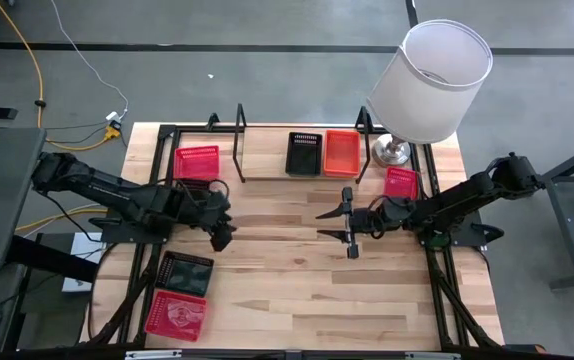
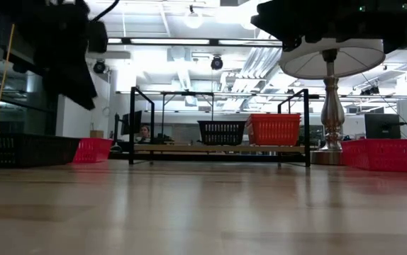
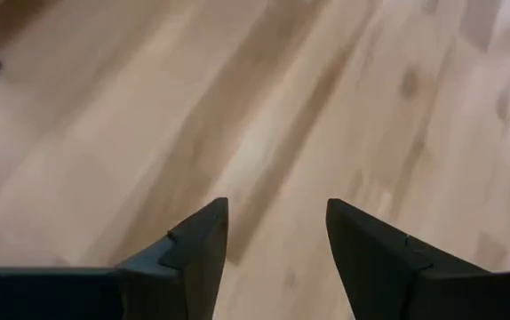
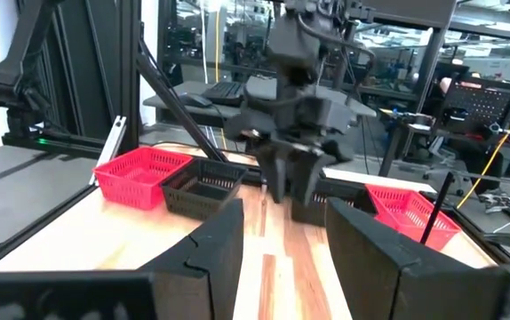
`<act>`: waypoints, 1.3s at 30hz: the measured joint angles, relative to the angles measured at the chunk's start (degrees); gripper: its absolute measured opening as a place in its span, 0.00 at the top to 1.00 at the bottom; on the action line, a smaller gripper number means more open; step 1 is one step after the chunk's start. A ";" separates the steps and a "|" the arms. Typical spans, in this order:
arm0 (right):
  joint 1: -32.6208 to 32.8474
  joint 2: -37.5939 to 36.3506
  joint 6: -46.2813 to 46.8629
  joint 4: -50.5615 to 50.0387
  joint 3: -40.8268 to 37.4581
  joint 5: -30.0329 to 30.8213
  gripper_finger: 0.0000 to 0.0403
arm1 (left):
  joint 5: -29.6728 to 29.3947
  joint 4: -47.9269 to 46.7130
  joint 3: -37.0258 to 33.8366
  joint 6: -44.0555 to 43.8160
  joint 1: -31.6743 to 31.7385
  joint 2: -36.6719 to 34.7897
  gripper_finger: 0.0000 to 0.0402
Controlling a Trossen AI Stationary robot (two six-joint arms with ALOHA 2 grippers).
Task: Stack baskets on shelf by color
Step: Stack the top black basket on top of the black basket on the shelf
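Baskets sit scattered across my table with the sorting barely begun: only a black basket (image 1: 304, 153) and an orange basket (image 1: 342, 152) rest side by side on the shelf (image 1: 238, 140), each alone, nothing stacked on either. A red basket (image 1: 196, 162) lies at the shelf's left end; from overhead I cannot tell whether it is on the base or just beside it. Another red basket (image 1: 401, 182) waits near the lamp (image 1: 429, 80), and a second black basket (image 1: 186, 272) and a third red one (image 1: 176, 314) sit together at the table's near left corner. By my reading, at least four baskets are left to place. My left gripper (image 1: 222, 230) hangs over bare wood, fingers spread, holding nothing. My right gripper (image 1: 347, 222) hovers mid-table, fingers also apart and empty, facing the left arm.
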 joint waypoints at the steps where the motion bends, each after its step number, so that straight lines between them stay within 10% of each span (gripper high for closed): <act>1: -0.14 0.00 0.00 -0.14 0.00 0.00 0.63 | 0.76 -3.08 2.29 0.19 -0.46 1.23 0.54; 13: -1.53 0.02 0.46 -1.34 0.00 0.12 0.63 | 2.01 -51.66 23.75 11.58 -5.02 20.42 0.54; 39: -1.51 0.02 0.54 -1.99 0.00 -0.07 0.63 | 2.05 -37.27 5.83 25.95 1.26 22.99 0.54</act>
